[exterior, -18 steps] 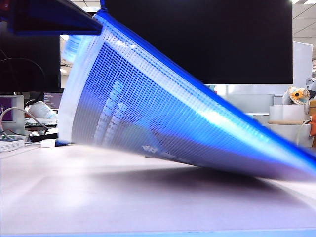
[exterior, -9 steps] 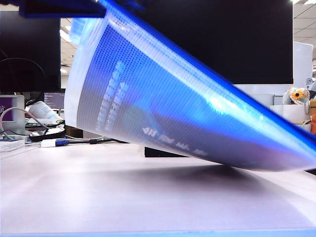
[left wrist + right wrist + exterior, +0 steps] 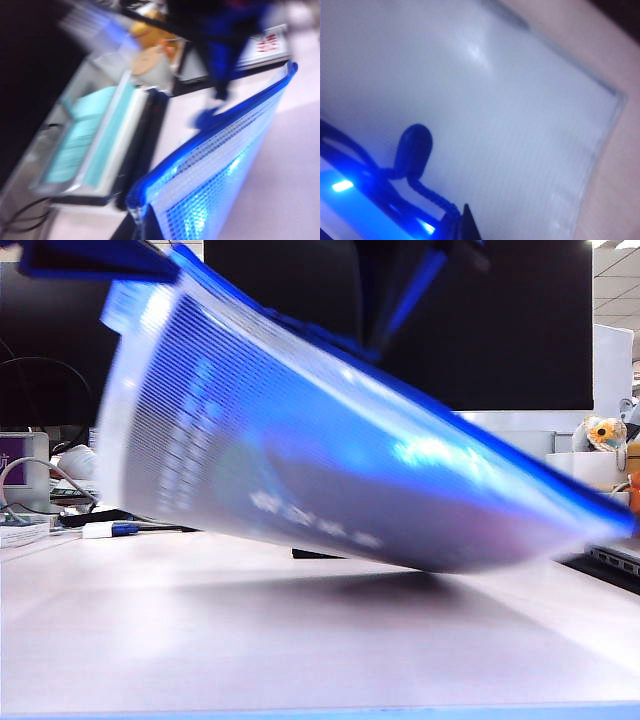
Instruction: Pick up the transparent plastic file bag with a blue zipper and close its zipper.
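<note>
File bag [image 3: 330, 470] lifted slantwise, left gripper [image 3: 95, 258] clamping its upper corner, right gripper [image 3: 420, 275] pinching zipper [image 3: 210, 145].

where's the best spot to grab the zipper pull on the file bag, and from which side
Grip the small cord pull by its rounded end, from the open side above the zipper. It sticks out clear of the file bag, which the left gripper holds aloft at one corner. The right gripper, shut, sits close by.

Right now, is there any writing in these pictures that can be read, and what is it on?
None can be read.
File bag: faint white printed characters, too blurred.
Sign in the left wrist view: red print, too blurred.
Closed books: no legible text.
Neither gripper shows any label.
</note>
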Available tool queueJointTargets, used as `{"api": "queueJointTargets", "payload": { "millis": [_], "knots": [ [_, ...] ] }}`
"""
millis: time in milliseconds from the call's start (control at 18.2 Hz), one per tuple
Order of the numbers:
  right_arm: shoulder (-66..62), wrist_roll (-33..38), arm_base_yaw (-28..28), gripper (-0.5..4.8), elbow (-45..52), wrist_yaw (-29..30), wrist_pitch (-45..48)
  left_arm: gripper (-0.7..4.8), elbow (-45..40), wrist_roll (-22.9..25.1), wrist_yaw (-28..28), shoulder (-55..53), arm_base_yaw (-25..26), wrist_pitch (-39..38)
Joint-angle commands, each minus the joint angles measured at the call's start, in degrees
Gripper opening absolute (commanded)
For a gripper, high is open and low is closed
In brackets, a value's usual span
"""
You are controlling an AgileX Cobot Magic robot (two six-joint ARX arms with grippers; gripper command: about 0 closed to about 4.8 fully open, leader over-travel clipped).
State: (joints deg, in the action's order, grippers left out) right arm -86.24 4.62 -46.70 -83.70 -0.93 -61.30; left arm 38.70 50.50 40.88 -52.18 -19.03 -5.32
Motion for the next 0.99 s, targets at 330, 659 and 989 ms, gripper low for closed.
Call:
{"api": "queueJointTargets", "payload": {
  "millis": [330, 659, 989],
  "knots": [
    [0.17, -0.11, 4.17, -0.06, 7.21, -7.85, -0.07, -0.06, 0.48, -3.02, -0.35, 6.14, 13.46, -2.78],
    [0.17, 0.28, 12.37, -0.06, 11.08, -9.55, 0.87, -0.06, 0.48, -6.21, 3.45, 8.76, 20.13, -4.37],
    [0.2, 0.26, 12.55, -0.04, 10.99, -2.99, 6.19, 3.82, 0.46, -11.89, 12.46, 8.61, 19.82, -8.79]
  ]
}}
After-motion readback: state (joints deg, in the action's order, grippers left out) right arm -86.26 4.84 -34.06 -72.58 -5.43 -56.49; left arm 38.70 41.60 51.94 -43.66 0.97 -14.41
